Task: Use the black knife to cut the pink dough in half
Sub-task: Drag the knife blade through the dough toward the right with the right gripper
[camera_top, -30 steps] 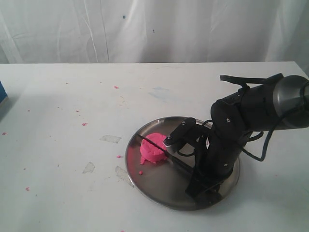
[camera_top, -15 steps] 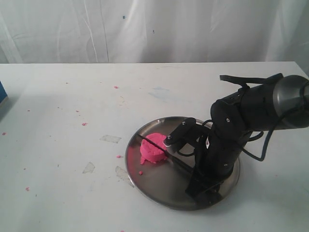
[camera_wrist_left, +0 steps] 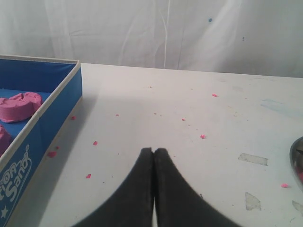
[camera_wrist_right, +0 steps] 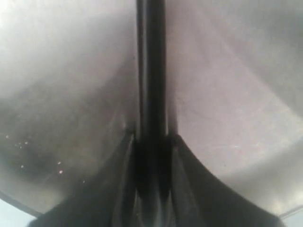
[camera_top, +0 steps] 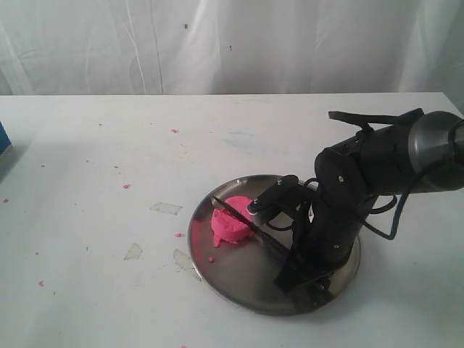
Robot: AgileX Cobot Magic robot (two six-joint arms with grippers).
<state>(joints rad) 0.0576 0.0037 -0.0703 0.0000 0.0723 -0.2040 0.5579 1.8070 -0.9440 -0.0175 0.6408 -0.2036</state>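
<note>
The pink dough (camera_top: 229, 225) is a small lump on the left part of the steel plate (camera_top: 239, 279). The black knife (camera_top: 233, 211) slants across its top, with the tip pointing past the dough's far left side. My right gripper (camera_top: 291, 267) is shut on the knife's handle low over the plate. In the right wrist view the knife (camera_wrist_right: 151, 71) runs straight out from between the right gripper (camera_wrist_right: 151, 142) over the plate (camera_wrist_right: 227, 94); the dough is out of that view. My left gripper (camera_wrist_left: 154, 151) is shut with nothing in it, above bare table, and does not show in the exterior view.
A blue box (camera_wrist_left: 52, 123) with pink lumps (camera_wrist_left: 19, 106) inside stands beside the left gripper. Tiny pink crumbs (camera_top: 126, 186) and tape scraps (camera_top: 166, 208) dot the white table (camera_top: 109, 145). A white curtain hangs behind.
The knife's tip has risen a little and the blade now sits higher across the dough. The right arm shifted slightly with it.
</note>
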